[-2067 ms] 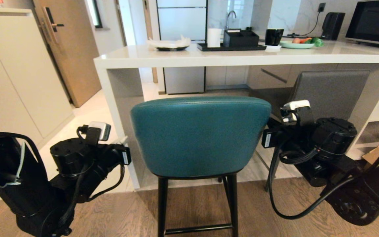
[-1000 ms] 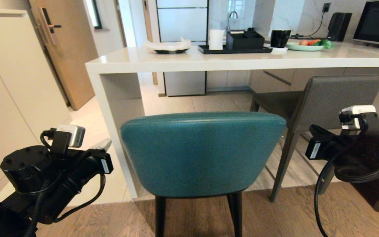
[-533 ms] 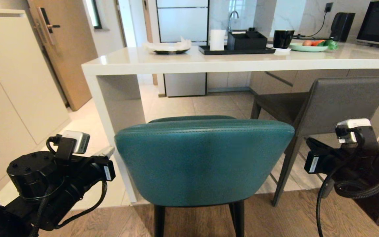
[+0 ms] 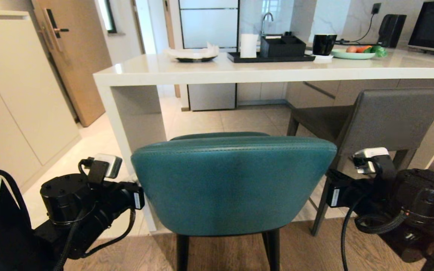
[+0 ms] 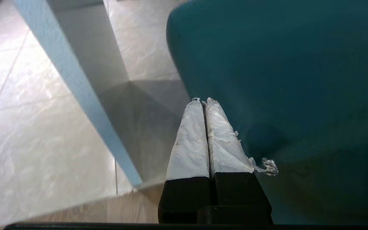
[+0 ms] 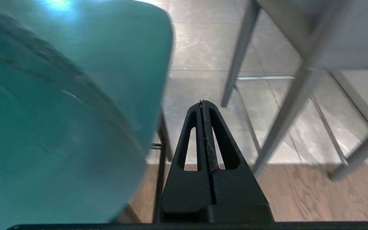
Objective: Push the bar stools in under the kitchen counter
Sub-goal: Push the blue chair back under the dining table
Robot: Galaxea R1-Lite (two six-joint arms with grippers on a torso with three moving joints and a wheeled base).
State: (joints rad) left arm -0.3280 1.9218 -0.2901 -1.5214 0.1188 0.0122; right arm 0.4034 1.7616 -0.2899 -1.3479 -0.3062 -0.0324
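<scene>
The left end effector is seen w/ taped fingers pressed together, nothing pinched, tips just beside the left edge of the teal stool backrest; the right end effector is likewise closed and empty. The teal stool sits between the two, its seat short of the tabletop edge; the grey stool is found beyond the right end effector, seat partly under the tabletop.

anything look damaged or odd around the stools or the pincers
Yes: the white tape wrapping on the left pincer is frayed, with a torn shred hanging off one finger beside the teal leather stool's rounded back. The dark grey stool with the rectangular back stands angled to the glossy off-white stone counter.
</scene>
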